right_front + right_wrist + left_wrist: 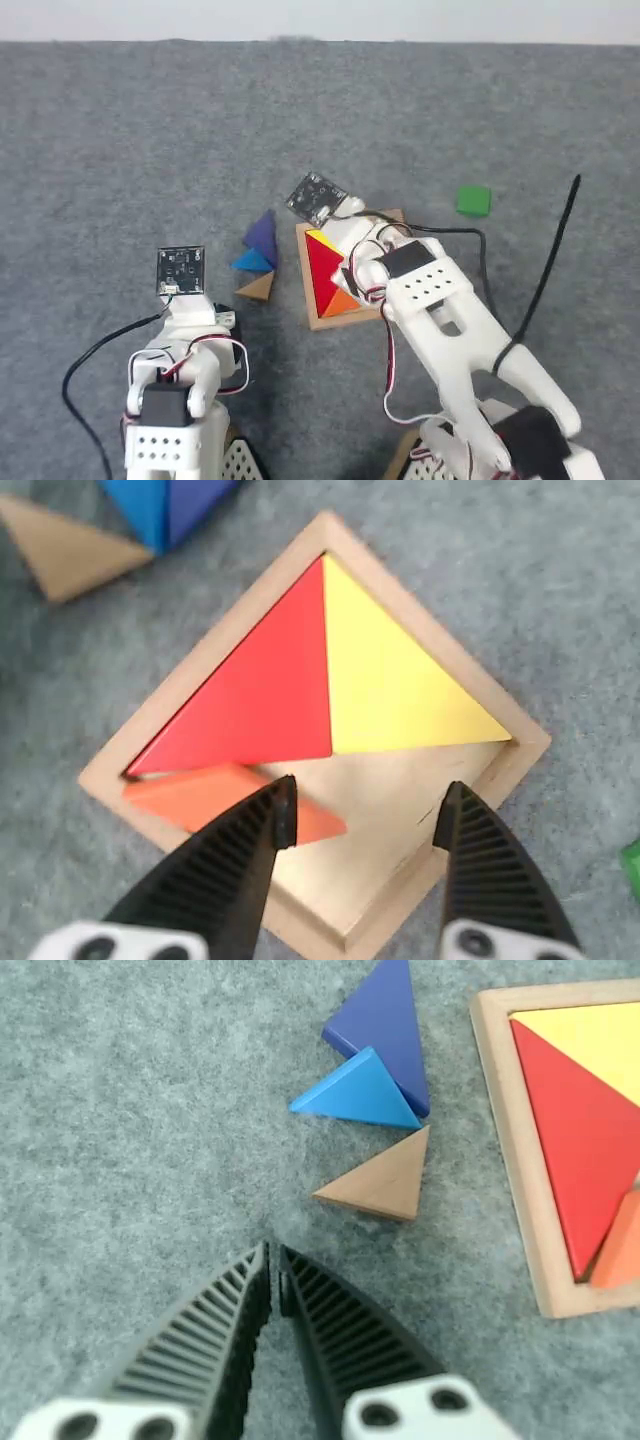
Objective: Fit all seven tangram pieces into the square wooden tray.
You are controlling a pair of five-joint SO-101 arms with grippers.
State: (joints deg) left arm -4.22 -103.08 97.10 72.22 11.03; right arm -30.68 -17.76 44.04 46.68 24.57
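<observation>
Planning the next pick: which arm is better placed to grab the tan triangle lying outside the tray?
Likely left. The left gripper, shut, sits just short of the tan triangle, nothing between. The right gripper hangs open over the wooden tray, farther from it.

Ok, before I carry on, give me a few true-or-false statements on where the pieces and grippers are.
1. The red triangle and yellow triangle lie side by side in the tray. True.
2. The green block sits in the tray. False: it lies on the carpet, apart from the tray.
3. The left gripper holds the tan triangle. False: it is shut on nothing, and the tan triangle lies on the carpet ahead of it.
4. The right gripper is open above the tray. True.
</observation>
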